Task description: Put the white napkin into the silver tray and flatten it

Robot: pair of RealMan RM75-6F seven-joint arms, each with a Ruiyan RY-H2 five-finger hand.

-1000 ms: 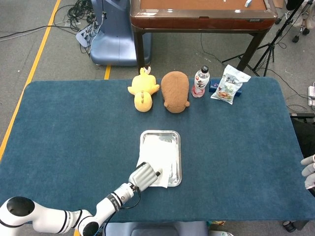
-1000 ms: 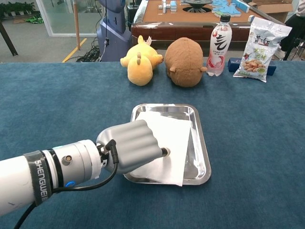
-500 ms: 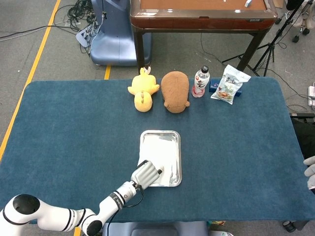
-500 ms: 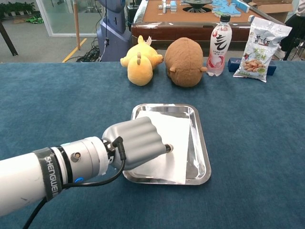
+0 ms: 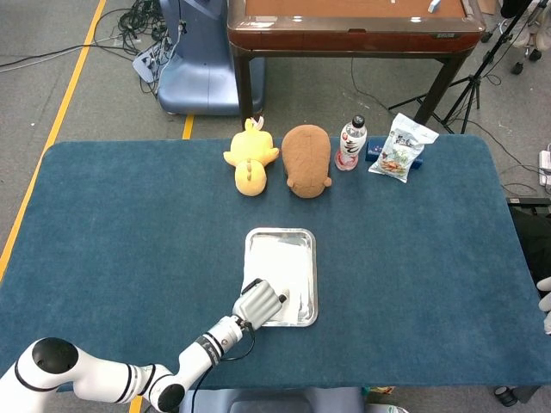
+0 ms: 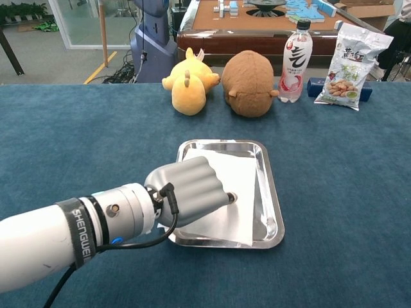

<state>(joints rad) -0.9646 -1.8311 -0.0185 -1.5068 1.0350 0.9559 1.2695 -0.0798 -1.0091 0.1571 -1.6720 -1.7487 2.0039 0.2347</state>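
Note:
The white napkin (image 6: pixel 237 183) lies inside the silver tray (image 6: pixel 274 204), which sits at the table's middle front. In the head view the napkin (image 5: pixel 287 268) covers most of the tray (image 5: pixel 313 258). My left hand (image 6: pixel 189 191) is over the tray's near left corner. Its fingers are curled down on the napkin's near left part and hold it, with one fingertip (image 6: pixel 231 197) poking out on the sheet. The head view shows the same hand (image 5: pixel 259 303) at the tray's front edge. My right hand (image 5: pixel 546 301) barely shows at the right border, off the table.
Along the far side stand a yellow plush (image 6: pixel 189 80), a brown plush (image 6: pixel 248 82), a drink bottle (image 6: pixel 296 59) and a snack bag (image 6: pixel 355 56) on a blue box. The blue cloth table (image 5: pixel 129 232) spreads wide on both sides of the tray.
My left hand moved forward over the tray, and the napkin's near edge, which overhung the front rim, now lies inside. My right hand slipped further out of view.

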